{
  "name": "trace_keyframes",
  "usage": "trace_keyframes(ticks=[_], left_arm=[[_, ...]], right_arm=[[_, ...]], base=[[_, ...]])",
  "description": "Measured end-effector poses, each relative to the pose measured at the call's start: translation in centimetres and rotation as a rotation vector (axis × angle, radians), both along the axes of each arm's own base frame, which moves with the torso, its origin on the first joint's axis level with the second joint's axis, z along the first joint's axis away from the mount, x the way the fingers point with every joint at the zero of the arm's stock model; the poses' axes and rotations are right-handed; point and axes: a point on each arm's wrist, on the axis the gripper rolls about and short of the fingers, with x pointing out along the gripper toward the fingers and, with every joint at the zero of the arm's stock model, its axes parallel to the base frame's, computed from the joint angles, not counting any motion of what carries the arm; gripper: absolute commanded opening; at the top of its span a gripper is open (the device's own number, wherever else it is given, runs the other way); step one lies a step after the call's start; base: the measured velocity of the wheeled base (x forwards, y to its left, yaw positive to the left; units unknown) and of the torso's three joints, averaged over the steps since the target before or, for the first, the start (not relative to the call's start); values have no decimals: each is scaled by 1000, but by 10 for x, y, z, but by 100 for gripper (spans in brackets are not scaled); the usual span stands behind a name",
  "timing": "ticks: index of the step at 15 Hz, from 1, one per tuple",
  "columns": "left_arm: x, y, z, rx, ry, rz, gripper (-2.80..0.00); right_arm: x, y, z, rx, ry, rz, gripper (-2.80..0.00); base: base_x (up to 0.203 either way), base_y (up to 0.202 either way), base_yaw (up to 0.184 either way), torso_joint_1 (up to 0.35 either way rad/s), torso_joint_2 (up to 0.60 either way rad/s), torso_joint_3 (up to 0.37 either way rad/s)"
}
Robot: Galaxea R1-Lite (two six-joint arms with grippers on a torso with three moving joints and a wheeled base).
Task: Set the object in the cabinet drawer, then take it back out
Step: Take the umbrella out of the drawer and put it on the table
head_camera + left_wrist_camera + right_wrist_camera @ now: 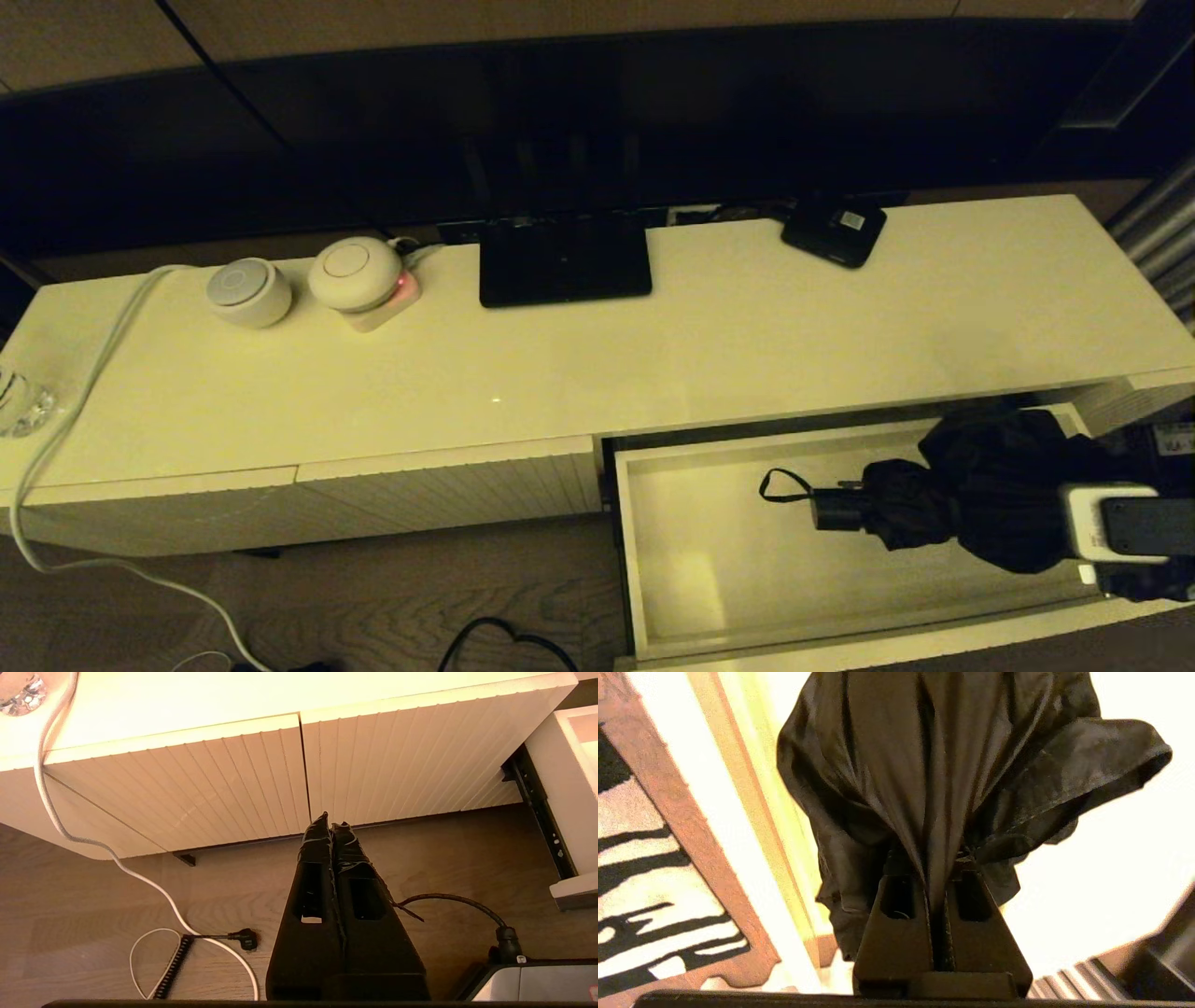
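Observation:
The cabinet drawer (709,579) is pulled open at the lower right of the head view, its cream floor bare on the left side. The black folding umbrella (971,495) is inside the drawer's outline, with its short handle (836,509) and wrist loop (780,485) pointing left. My right gripper (937,858) is shut on the umbrella's (924,765) loose fabric, which bunches up between the fingers. In the head view its white wrist block (1106,523) sits at the umbrella's right end. My left gripper (331,823) is shut on nothing, parked over the wooden floor in front of the closed panels.
On the cabinet top (747,345) stand a black screen base (563,259), a small black box with a white label (834,229), two round white devices (249,291) and a glass (19,401). A white cable (65,411) hangs off the left end. Cables lie on the floor (205,938).

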Motion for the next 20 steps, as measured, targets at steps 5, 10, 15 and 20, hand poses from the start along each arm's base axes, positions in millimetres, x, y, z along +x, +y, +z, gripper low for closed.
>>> trace_keyframes(ticks=[5,10,15,20], left_arm=[[0,0,0,0,0,0,-280],[0,0,0,0,0,0,-280],[0,0,0,0,0,0,-280],[0,0,0,0,0,0,-280]], right_arm=[[-16,1,49,69,-176,-54,-280],[23,-1,58,98,-307,-74,-280],[91,-3,42,96,-370,-73,-280],[123,-4,27,88,-397,-65,0]], base=[[0,0,0,0,0,0],[0,0,0,0,0,0],[0,0,0,0,0,0],[0,0,0,0,0,0]])
